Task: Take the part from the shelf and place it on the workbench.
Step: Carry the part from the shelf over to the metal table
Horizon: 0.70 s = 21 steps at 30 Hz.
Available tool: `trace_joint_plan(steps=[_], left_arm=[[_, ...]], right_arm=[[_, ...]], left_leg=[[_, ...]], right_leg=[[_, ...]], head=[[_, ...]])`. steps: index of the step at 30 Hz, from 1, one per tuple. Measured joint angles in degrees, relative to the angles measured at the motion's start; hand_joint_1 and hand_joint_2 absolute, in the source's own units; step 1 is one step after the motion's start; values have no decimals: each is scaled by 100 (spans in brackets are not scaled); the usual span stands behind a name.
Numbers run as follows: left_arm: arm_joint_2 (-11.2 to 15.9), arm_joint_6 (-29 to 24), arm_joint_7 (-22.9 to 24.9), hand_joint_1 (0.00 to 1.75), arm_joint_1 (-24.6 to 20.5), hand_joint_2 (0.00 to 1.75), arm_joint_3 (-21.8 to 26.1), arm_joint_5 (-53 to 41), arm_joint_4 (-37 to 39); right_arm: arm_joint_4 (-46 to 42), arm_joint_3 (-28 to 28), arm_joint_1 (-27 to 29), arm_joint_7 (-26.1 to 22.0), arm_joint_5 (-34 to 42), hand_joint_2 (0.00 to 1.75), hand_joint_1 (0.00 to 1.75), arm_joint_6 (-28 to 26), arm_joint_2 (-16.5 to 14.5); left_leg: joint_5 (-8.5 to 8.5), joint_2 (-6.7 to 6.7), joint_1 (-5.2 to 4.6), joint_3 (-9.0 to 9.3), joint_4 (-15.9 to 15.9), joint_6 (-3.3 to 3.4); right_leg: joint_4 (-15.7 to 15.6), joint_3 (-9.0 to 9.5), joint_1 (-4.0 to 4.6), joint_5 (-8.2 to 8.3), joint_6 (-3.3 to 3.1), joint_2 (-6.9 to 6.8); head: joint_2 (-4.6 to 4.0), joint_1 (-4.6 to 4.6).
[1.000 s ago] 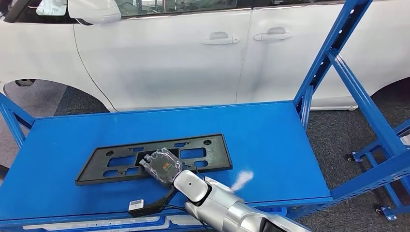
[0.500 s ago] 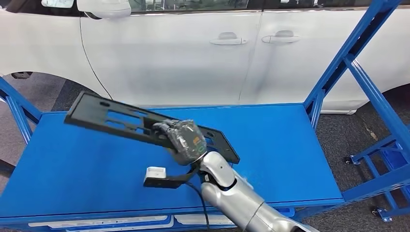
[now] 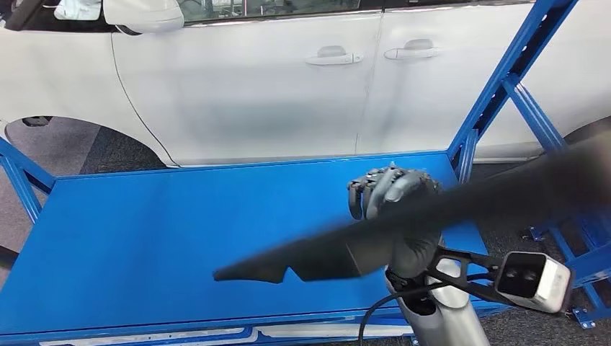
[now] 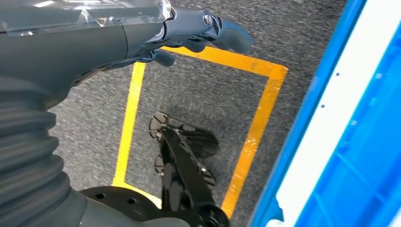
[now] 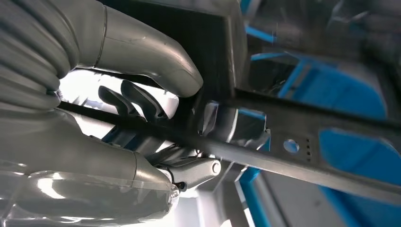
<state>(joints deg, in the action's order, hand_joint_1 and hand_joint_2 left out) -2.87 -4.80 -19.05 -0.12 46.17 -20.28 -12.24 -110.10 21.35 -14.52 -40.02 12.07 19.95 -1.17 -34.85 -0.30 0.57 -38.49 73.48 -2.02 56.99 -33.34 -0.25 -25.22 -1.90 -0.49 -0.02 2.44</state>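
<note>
1. White car across the whole upper part of the head view, two door handles at upper centre, parked just behind the shelf; a hard limit to any swing toward the top of the frame.

2. Blue shelf spread over the middle and lower left of the head view, flat and bare, with a raised edge along the bottom. Blue slanted frame post rising at upper right, near the carried part's far end; probably the tightest spot for clearance.

3. Long black part stretched from lower centre to the right edge of the head view, blurred, lifted clear of the shelf and tilted, high end to the right. Seemingly held at mid-length so neither end droops. Off the shelf, not yet on any workbench.

4. Right hand at centre right of the head view, closed around the part. In the right wrist view, thick grey thumb pressing one face and darker fingers wrapped behind a slim black bar: a firm clamp, suited to a flat thin plate.

5. Left hand at the upper centre of the left wrist view, hanging over grey carpet marked with yellow tape; fingers loosely spread, nothing held. Open floor beside the shelf edge, room for stepping away.
</note>
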Motion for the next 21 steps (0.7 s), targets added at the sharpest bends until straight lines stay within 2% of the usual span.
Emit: trace_joint_plan(steps=[1, 3, 4, 5, 8, 9, 10, 11, 13, 14, 15, 16, 17, 19, 20, 21], left_arm=[[0, -23, 30, 0, -5, 175, 12, -29, 0], [1, -65, 74, 0, -30, 175, 46, -71, 0], [1, -82, 86, 0, -52, 175, 66, -91, 0], [1, -96, 94, 0, -71, 175, 82, -112, 0], [0, -121, 105, 0, -93, 175, 99, -171, 0], [-2, -125, 108, 0, -98, 175, 102, -179, 0], [-4, -125, 112, 0, -107, 175, 103, -180, 0], [-7, -125, 116, 0, -118, 175, 104, -181, 0], [-7, -125, 125, 0, -130, 175, 112, -183, 0], [-7, -125, 130, 0, -131, 175, 121, -184, 0], [-7, -125, 139, 0, -132, 175, 130, -184, 0], [-9, -125, 147, 0, -132, 175, 137, -184, 0], [-12, -124, 155, 0, -133, 175, 141, -186, 0], [-17, -122, 170, 0, -140, 175, 148, -191, -1], [-19, -122, 176, 0, -144, 175, 158, -193, -1], [-19, -126, 180, 0, -148, 175, 174, -195, -2]], right_arm=[[-115, -75, 65, 0, 18, 175, 175, 203, 0], [-309, -164, 132, 0, -40, 175, 175, 428, -1], [-385, -188, 147, 0, -76, 175, 175, 480, -1], [-449, -207, 155, 0, -113, 175, 175, 513, -1], [-562, -241, 176, 3, -217, 175, 175, 565, -1], [-587, -247, 181, 4, -239, 175, 175, 573, 0], [-607, -250, 185, 4, -248, 175, 175, 576, 1], [-618, -254, 190, 4, -248, 175, 175, 579, 3], [-619, -253, 199, 4, -231, 175, 175, 587, 17], [-615, -250, 202, 5, -220, 175, 175, 590, 29], [-609, -246, 202, 6, -211, 175, 175, 592, 41], [-604, -240, 197, 8, -206, 175, 175, 592, 53], [-600, -230, 184, 16, -205, 175, 175, 587, 62], [-589, -195, 142, 47, -205, 175, 175, 563, 76], [-578, -170, 123, 63, -206, 175, 175, 548, 84], [-561, -142, 112, 75, -206, 175, 175, 534, 90]], left_leg=[[157, 0, 3, 110, -215, 4], [552, -1, -3, 548, -1077, 45], [684, -4, -14, 721, -1433, 74], [748, -8, -27, 818, -1641, 100], [826, -9, -32, 814, -1725, 185], [872, -2, -20, 803, -1755, 225], [924, 7, -6, 779, -1786, 263], [974, 15, 4, 742, -1805, 289], [1045, 20, -6, 621, -1789, 308], [1079, 21, -9, 556, -1770, 304], [1111, 21, -10, 489, -1744, 298], [1140, 20, -9, 420, -1712, 286], [1164, 16, -8, 356, -1674, 271], [1206, 4, -13, 251, -1596, 224], [1230, -2, -17, 224, -1570, 191], [1259, -7, -22, 209, -1557, 154]], right_leg=[[5, 1, 1, -1, 0, 7], [12, 9, 11, 1, 13, 22], [15, 9, 20, 7, 32, 29], [17, 5, 27, 18, 57, 33], [12, -16, 26, 59, 155, 38], [61, -43, 23, -1, 185, 41], [213, -111, 19, -147, 211, 45], [484, -220, 10, -369, 232, 48], [1254, -490, -10, -858, 268, 51], [1547, -561, -16, -983, 282, 50], [1648, -536, -21, -992, 291, 50], [1523, -397, -27, -898, 293, 50], [1181, -150, -36, -740, 291, 50], [397, 345, -38, -565, 260, 58], [168, 479, -27, -534, 233, 65], [85, 513, -13, -542, 199, 74]], head=[[0, 1], [0, -2], [0, -4], [0, -8], [1, -13], [1, -14], [1, -21], [1, -28], [2, -39], [1, -39], [2, -39], [2, -40], [2, -40], [2, -39], [2, -41], [1, -40]])
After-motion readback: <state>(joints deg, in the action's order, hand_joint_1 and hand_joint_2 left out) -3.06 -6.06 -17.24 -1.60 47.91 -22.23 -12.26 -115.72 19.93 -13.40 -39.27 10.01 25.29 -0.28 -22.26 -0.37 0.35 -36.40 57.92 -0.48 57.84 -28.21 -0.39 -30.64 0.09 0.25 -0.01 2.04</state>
